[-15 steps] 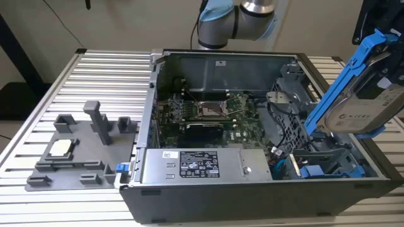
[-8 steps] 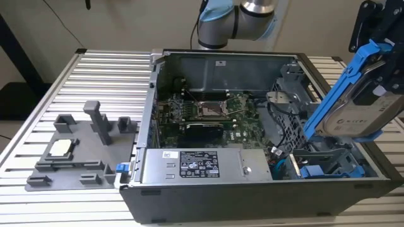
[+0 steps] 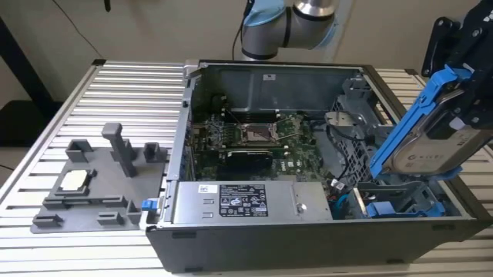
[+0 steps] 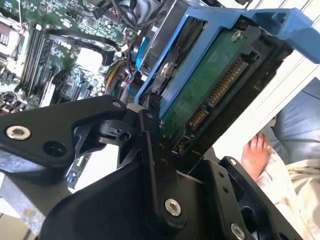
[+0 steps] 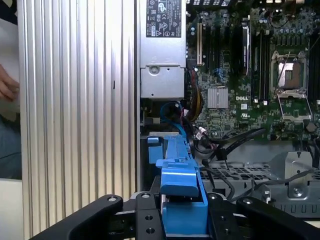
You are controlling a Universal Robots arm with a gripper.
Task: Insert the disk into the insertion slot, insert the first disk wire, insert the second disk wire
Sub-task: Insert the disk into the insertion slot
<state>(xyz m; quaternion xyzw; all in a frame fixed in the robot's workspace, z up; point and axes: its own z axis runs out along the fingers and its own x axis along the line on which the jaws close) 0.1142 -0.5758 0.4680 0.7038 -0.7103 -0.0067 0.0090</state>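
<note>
Here the gripper (image 5: 184,220) pinches the disk (image 3: 428,151), tilted above the computer case (image 3: 254,249) holding a motherboard (image 3: 254,138) and power supply (image 3: 239,202).

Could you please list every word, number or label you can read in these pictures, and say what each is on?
The power supply label: black print, too small to read.
The disk, held by the gripper: white label, print too blurred.
The sticker on the back wall of the case: too small.
The motherboard: white lettering, too small to quote.
So nothing quotable.
</note>
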